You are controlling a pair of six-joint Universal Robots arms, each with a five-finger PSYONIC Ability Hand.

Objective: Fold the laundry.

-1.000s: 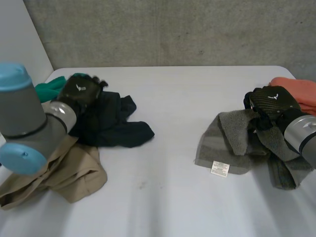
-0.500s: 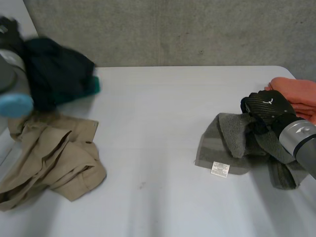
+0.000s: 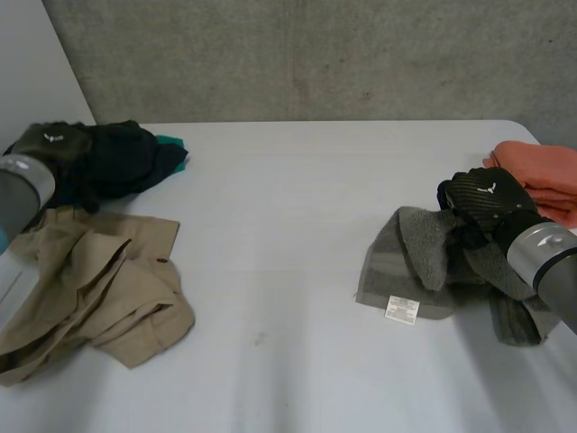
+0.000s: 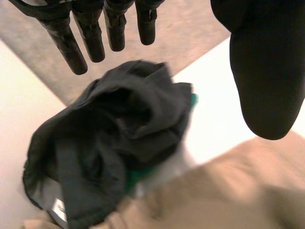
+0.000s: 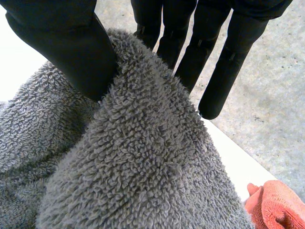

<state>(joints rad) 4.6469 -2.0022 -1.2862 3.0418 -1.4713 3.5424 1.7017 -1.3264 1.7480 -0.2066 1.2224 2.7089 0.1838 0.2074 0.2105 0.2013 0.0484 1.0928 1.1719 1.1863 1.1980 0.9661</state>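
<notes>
Left of the white table (image 3: 297, 225): left hand (image 4: 264, 62), fingers straight and spread, hovers over the dark garment (image 4: 109, 143), which is heaped on a green cloth (image 3: 169, 142) above a tan garment (image 3: 90, 280). Right: right hand (image 5: 57, 43) pinches a fold of the grey towel (image 5: 133, 162), near an orange cloth (image 3: 541, 167). Judged step: starting the towel. Next, spread it flat.

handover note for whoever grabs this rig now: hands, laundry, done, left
Left hand open, fingers straight; dark garment lies bunched off its fingertips, over a green cloth.
Right hand pinches a fold of the grey towel between thumb and fingers.
Tan garment lies crumpled beside the dark one; orange cloth beside the right hand.
Towel, dark and tan pieces unfolded: all left to do.
</notes>
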